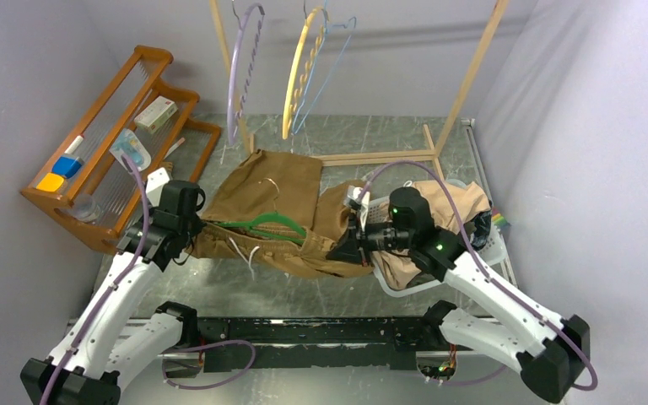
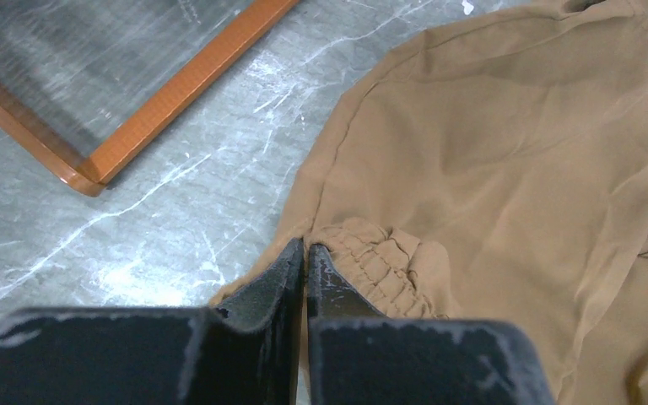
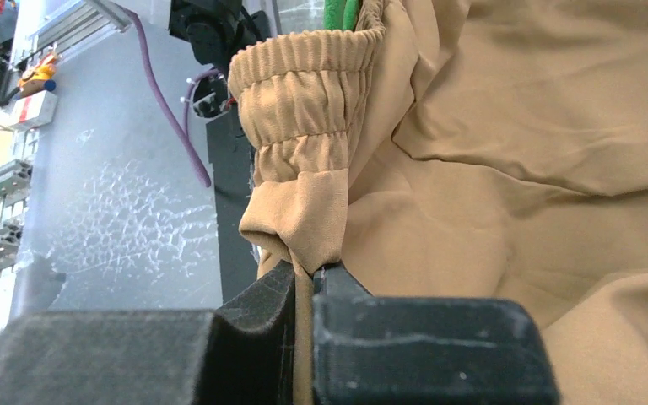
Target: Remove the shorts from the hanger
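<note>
Both arms, the left arm (image 1: 114, 291) and the right arm (image 1: 494, 287), have smooth white shells on the long links, and black blocky housings at the joints and at the bases. A thin purple cable (image 3: 171, 110) runs in loops along each arm, and two small green lights (image 1: 395, 208) shine on the black wrist part of the right arm. The fingers (image 2: 261, 287) of the left gripper (image 2: 306, 253) and of the right gripper (image 3: 304, 274) are matt black, thick and wedge-shaped, with pale scratches and worn edges.
</note>
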`<state>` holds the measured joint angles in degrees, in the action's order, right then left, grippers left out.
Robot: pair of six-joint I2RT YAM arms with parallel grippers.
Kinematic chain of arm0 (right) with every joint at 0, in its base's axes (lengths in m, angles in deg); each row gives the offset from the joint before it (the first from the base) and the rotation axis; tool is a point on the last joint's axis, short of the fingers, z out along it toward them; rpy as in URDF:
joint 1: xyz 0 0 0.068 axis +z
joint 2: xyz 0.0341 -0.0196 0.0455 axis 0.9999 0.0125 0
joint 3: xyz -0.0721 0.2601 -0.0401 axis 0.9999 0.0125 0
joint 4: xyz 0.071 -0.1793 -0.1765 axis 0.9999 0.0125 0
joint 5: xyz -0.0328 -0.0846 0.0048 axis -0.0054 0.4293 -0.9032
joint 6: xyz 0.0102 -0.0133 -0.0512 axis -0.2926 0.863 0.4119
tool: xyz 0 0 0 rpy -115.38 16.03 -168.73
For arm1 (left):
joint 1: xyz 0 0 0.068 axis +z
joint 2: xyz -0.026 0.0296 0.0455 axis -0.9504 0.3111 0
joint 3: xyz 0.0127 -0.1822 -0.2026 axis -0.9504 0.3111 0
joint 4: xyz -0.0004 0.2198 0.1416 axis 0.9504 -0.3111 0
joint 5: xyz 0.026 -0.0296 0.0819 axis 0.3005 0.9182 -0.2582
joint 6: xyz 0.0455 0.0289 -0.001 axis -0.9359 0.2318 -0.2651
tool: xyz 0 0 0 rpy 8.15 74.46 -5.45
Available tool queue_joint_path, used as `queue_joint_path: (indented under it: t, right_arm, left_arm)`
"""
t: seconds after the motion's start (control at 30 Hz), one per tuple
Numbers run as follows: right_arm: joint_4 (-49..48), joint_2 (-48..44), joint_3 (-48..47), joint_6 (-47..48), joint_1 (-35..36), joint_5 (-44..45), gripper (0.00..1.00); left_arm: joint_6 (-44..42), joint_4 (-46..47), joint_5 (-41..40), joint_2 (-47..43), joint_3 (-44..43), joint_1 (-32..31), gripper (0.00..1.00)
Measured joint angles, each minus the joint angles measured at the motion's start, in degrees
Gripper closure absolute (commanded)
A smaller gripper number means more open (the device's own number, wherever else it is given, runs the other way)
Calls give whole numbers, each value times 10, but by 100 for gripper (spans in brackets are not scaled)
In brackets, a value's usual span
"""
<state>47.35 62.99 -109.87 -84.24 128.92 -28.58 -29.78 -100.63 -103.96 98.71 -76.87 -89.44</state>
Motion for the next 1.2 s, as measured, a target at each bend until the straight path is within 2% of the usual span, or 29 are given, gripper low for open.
queue_joint_path:
  t: [0.13, 0.4, 0.57, 0.77, 0.9, 1.1, 1.2]
  right_arm:
    - [-1, -50, 20, 6, 0, 21, 100]
    - [-37, -62, 47, -2, 1, 83, 100]
    - [-80, -69, 75, -26, 1, 61, 100]
    - [-87, -21, 62, -26, 1, -23, 100]
    - [-87, -16, 58, -23, 1, -23, 100]
    - [-95, -56, 75, -46, 1, 42, 100]
    - [-129, -88, 89, -59, 1, 75, 100]
  left_arm:
    - [-2, 8, 11, -3, 0, 8, 93]
    - [-14, 8, 12, -22, 1, 19, 93]
    - [-16, 7, 19, -26, 8, 21, 93]
    - [-35, 10, 33, -27, 19, 22, 93]
    - [-39, 11, 45, -19, 20, 25, 93]
    - [-36, 16, 58, -9, 22, 25, 93]
    - [-31, 19, 63, -12, 28, 25, 93]
